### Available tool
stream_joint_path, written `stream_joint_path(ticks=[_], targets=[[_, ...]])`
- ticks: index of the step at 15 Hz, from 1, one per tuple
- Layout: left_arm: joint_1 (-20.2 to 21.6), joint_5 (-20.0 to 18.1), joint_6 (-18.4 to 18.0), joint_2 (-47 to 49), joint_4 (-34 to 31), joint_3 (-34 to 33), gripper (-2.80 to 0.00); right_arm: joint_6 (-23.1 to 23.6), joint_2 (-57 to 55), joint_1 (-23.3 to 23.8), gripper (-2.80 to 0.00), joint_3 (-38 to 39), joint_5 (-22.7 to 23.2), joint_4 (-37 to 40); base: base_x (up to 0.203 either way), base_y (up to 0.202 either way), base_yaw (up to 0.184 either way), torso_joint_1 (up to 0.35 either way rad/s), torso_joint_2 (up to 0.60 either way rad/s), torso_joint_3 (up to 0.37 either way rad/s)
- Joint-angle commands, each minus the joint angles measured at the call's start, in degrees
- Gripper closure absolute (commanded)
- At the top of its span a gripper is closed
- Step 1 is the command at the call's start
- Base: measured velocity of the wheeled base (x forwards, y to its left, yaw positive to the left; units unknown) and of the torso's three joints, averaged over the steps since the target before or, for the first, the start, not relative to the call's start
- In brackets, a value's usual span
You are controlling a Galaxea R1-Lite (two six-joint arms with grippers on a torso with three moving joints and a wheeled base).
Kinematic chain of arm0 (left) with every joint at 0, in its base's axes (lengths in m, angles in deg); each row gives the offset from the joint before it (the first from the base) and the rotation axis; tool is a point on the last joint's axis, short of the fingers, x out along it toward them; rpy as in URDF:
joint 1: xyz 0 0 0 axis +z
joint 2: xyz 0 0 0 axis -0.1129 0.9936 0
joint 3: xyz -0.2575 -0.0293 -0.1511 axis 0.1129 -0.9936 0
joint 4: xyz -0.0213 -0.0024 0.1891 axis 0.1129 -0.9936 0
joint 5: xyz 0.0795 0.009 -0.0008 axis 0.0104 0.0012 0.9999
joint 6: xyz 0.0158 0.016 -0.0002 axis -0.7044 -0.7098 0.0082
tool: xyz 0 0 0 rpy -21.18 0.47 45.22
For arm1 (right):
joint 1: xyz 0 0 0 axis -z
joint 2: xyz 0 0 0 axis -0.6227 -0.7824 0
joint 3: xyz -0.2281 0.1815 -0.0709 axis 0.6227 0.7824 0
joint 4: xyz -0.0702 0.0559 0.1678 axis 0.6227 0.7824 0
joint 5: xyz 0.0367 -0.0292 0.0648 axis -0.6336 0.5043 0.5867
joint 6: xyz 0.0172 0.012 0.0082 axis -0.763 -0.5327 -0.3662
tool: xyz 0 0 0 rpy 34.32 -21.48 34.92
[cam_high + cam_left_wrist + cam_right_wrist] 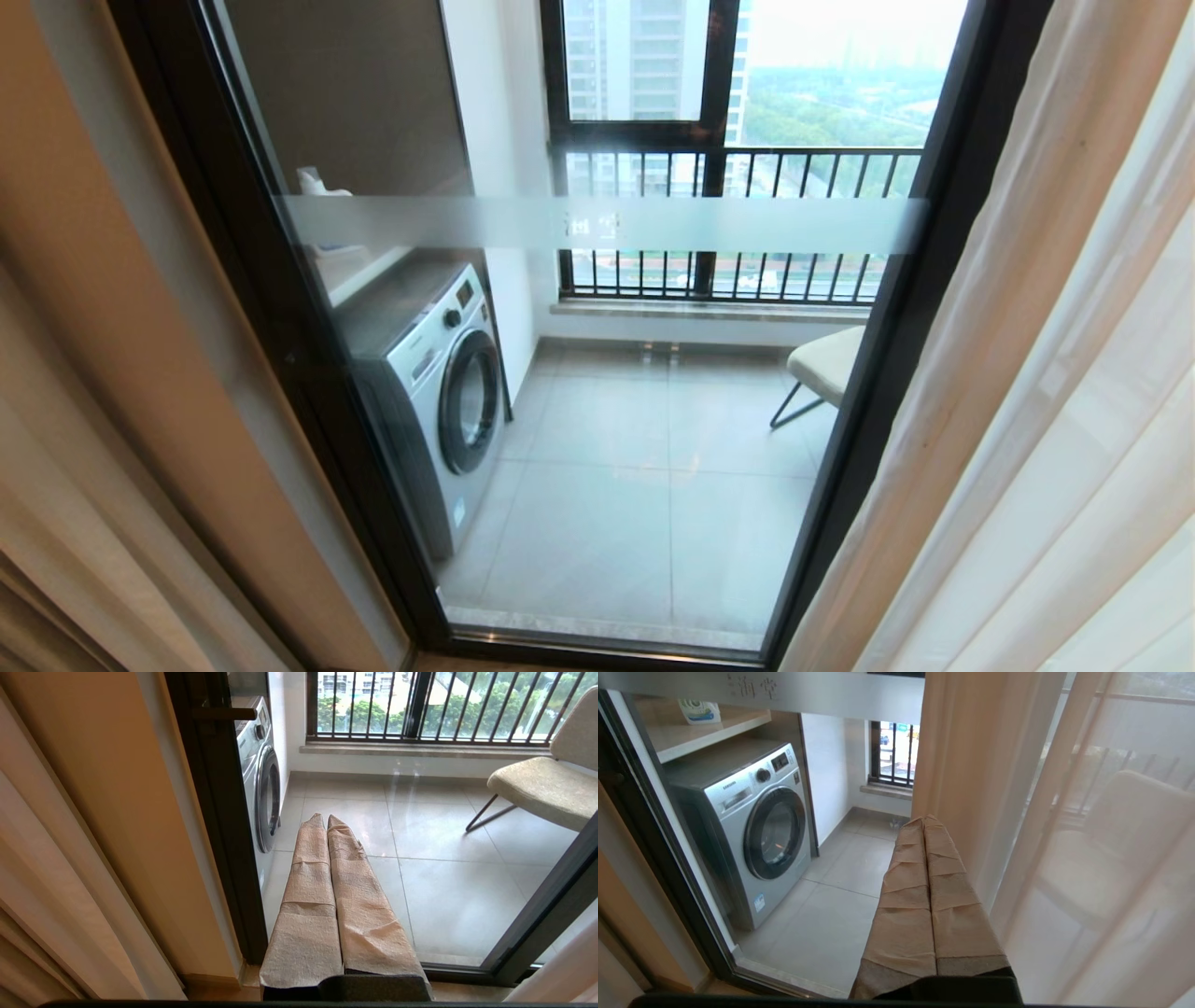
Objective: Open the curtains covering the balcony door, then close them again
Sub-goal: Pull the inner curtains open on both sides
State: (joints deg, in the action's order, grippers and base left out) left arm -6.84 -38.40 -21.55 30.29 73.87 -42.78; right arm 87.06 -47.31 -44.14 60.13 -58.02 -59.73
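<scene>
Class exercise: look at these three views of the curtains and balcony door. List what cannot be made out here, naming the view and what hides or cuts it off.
- Head view: both arms out of frame; curtains cut off at top and bottom edges.
- Head view: characters on the balcony door frosted strip too faint to read.
- Right wrist view: chair only a blur behind the sheer.
- Left wrist view: washing machine half hidden by the door frame.

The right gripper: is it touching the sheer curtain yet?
Cannot tell. In the right wrist view the shut right gripper overlaps the sheer curtain, showing neither contact nor gap.
</scene>
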Motion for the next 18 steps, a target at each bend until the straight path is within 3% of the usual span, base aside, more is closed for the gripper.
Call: stream_joint_path(ticks=[1,9,18], targets=[[0.0,0.0,0.0,0.0,0.0,0.0,0.00,-1.0,-6.4,-0.6,-2.80,-4.1,0.2,-0.3,0.000,0.000,0.000,0.000,0.00,0.000],[0.0,0.0,0.0,0.0,0.0,0.0,0.00,-1.0,-13.2,-0.7,-2.80,-10.4,0.7,-0.5,0.000,0.000,0.000,0.000,0.00,0.000],[0.0,0.0,0.0,0.0,0.0,0.0,0.00,-0.7,-23.0,-0.5,-2.80,-11.4,0.6,-13.7,0.000,0.000,0.000,0.000,0.00,0.000]])
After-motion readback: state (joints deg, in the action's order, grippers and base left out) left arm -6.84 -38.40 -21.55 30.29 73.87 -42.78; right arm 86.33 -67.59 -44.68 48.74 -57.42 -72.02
